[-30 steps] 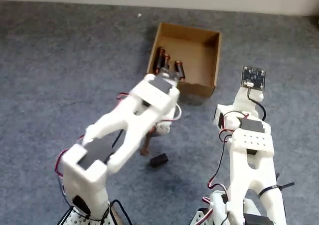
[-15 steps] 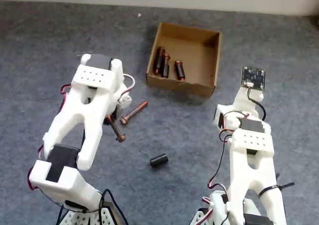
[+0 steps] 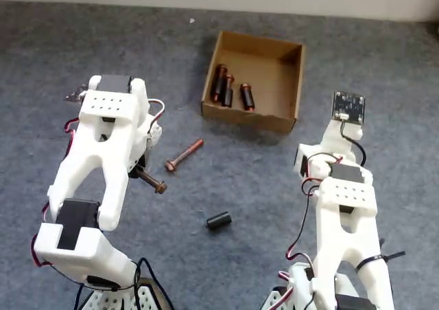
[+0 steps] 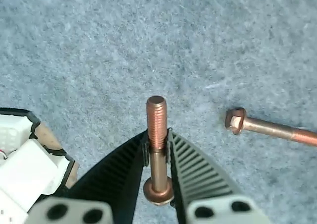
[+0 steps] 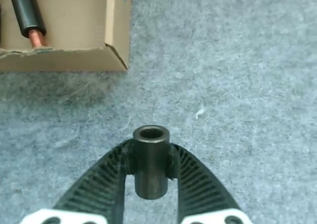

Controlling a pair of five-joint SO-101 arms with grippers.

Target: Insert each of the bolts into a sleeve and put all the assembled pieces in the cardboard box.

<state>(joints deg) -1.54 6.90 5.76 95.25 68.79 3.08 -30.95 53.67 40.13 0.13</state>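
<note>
My left gripper (image 4: 157, 137) is shut on a copper bolt (image 4: 156, 114), threaded end pointing away from it, above the carpet. In the high view this bolt's head (image 3: 158, 186) sticks out beside the left arm. A second bolt (image 3: 184, 155) (image 4: 270, 128) lies loose on the carpet close by. My right gripper (image 5: 150, 153) is shut on a black sleeve (image 5: 150, 159), bore facing up, just off the corner of the cardboard box (image 5: 116, 30). Another black sleeve (image 3: 219, 221) lies on the carpet between the arms. The box (image 3: 296, 84) holds three assembled pieces (image 3: 228, 89).
Grey carpet covers the whole work area. The right arm (image 3: 346, 200) stands at the right, below the box, with a small circuit board (image 3: 348, 105) at its far end. Open carpet lies left of the box and around the loose bolt.
The left arm swung from in front of the box over to the left and drew back, uncovering the loose bolt. The right arm kept still.
</note>
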